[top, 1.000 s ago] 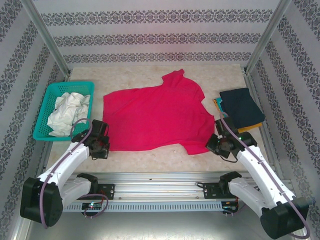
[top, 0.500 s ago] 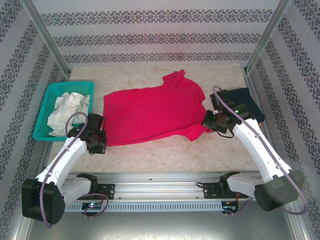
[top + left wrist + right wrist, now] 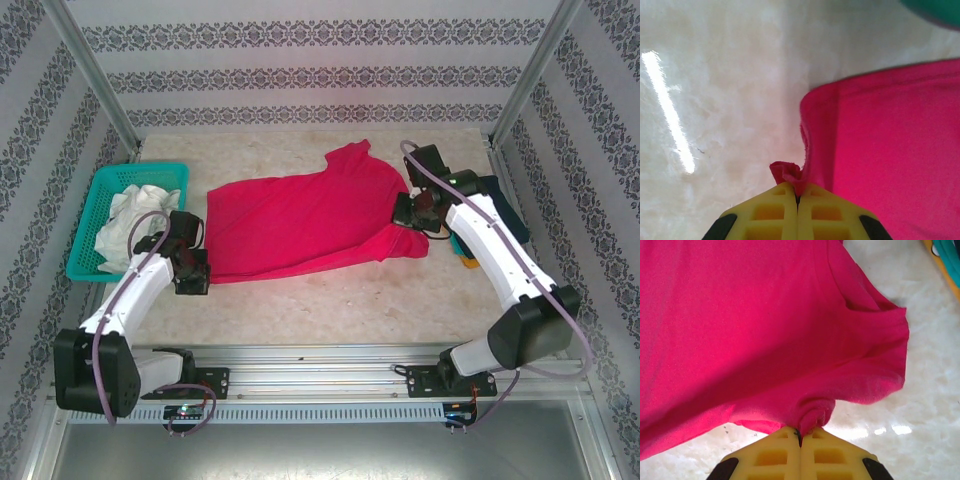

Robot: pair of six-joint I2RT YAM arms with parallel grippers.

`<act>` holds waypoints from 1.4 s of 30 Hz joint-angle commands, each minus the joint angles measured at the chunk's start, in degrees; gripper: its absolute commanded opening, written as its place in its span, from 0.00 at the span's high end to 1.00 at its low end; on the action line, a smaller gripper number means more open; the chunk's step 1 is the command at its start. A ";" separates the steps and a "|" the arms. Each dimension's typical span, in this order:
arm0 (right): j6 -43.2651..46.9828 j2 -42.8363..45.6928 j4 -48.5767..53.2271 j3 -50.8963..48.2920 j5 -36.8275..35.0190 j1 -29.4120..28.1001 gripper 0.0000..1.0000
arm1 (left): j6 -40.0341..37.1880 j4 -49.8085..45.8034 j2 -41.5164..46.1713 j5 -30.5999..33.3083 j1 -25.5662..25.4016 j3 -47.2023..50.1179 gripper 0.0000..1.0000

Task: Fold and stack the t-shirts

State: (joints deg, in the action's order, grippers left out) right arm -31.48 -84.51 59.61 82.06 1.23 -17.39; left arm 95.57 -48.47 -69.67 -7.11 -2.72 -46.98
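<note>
Crimson-pink t-shirt (image 3: 300, 225) spread rumpled, edges pinched by left end effector (image 3: 797, 192), right end effector (image 3: 801, 432)

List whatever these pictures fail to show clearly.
Top view: right arm hides most of the folded stack.
Left wrist view: teal basket blurred, cut by the top edge.
Top view: white cloth too crumpled to identify.
Wrist views: left gripper and right gripper, shut, hide pinched edges of the pink t-shirt.
</note>
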 commanded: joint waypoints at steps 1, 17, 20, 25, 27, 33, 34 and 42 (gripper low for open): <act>3.54 -3.02 0.97 4.16 0.52 0.65 1.00 | -3.55 -1.49 -3.03 -0.86 1.31 -3.98 1.00; 8.17 -14.71 0.59 14.79 2.20 2.89 1.00 | -11.80 -5.76 -14.48 0.69 1.58 -14.37 1.00; 8.98 -16.24 0.42 16.34 2.26 3.33 1.00 | -12.20 -5.72 -15.47 1.17 1.75 -15.13 1.00; 10.28 -18.73 0.16 18.25 2.90 4.42 1.00 | -13.47 -5.97 -18.24 1.21 2.13 -17.72 1.00; 10.53 -19.57 -0.18 18.83 3.22 4.81 1.00 | -13.91 -6.26 -19.39 1.22 2.20 -18.73 1.00; 11.19 -23.11 -0.66 22.15 4.11 5.51 1.00 | -15.14 -6.71 -22.55 1.03 2.52 -21.28 1.00; 11.25 -23.89 -0.73 22.84 4.30 5.66 1.00 | -15.38 -7.01 -23.10 0.99 2.62 -21.70 1.00; 11.45 -29.06 -0.28 27.48 5.17 5.85 1.00 | -17.05 -7.15 -27.21 0.87 3.19 -24.67 1.00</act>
State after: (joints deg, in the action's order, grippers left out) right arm -20.95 -112.03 59.35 107.18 5.56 -12.10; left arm 80.49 -52.80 -95.39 -7.09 -0.38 -69.95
